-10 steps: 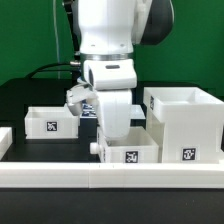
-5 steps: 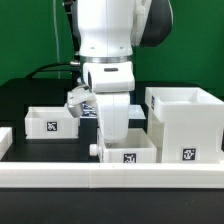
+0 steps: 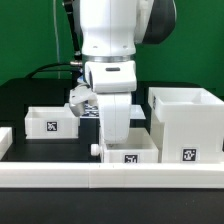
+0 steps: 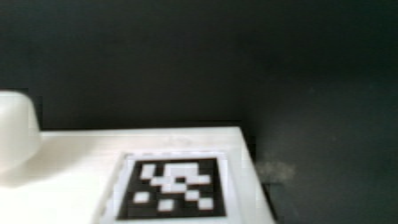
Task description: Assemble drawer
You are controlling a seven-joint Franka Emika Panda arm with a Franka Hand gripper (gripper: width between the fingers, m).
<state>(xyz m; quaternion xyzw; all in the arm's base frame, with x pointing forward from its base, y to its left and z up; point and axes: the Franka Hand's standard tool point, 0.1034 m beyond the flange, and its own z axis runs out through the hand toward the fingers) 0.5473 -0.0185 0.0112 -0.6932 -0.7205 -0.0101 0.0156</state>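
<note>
The tall boxy housing (image 3: 186, 124) stands at the exterior view's right, open top up. One small tray (image 3: 50, 121) sits at the left. The other tray (image 3: 128, 152) sits at the front middle, just behind the border rail and close beside the housing. My gripper (image 3: 117, 138) reaches straight down into this front tray, and its fingertips are hidden behind the tray wall. The wrist view shows a white surface with a square tag (image 4: 178, 186) close up, over the dark table. A rounded white shape (image 4: 15, 135) sits at the edge of that view. I cannot tell whether the jaws grip anything.
A low white border rail (image 3: 60, 178) runs along the front of the table. The marker board (image 3: 86, 109) shows partly behind the arm. Black cables (image 3: 55, 68) hang at the back against the green wall.
The arm has hardly moved. The housing's near edge still shows in the same place. The left tray has not moved.
</note>
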